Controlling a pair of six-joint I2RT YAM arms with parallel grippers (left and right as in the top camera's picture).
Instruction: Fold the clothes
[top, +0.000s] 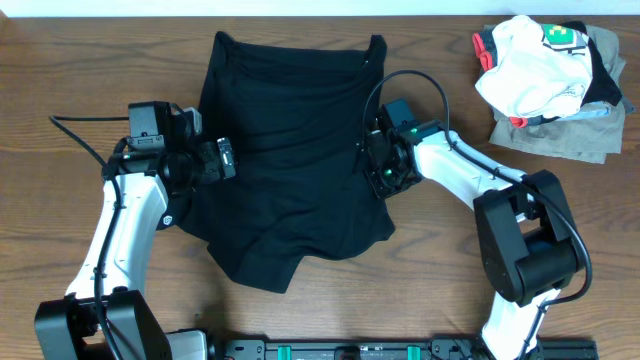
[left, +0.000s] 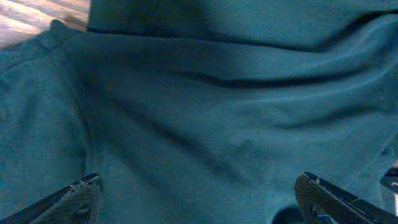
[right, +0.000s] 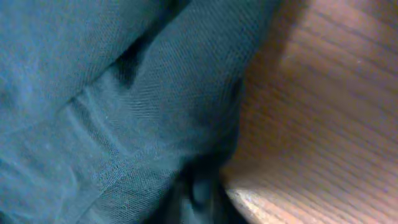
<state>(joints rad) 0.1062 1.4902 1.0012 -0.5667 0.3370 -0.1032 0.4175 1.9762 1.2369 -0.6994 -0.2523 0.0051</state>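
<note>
At the middle of the desk (top: 80, 60) we have the clothes (top: 290, 170), one black garment lying spread out. We judge this the grasping step. The right gripper (top: 381, 176) is closed, seemingly pinching the right edge, while the left gripper (top: 226, 160) gapes wide over the left edge. We count two grippers, plus one white garment (top: 530, 65) and one khaki garment (top: 560, 135) heaped well apart.

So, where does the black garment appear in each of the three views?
Overhead: the black garment lies in the middle, spread on the wooden table.
Left wrist: the garment fills nearly the whole frame; the table shows only at the top left corner.
Right wrist: the garment covers the left part; the table is on the right.
Shared landmark: the wooden table.
</note>
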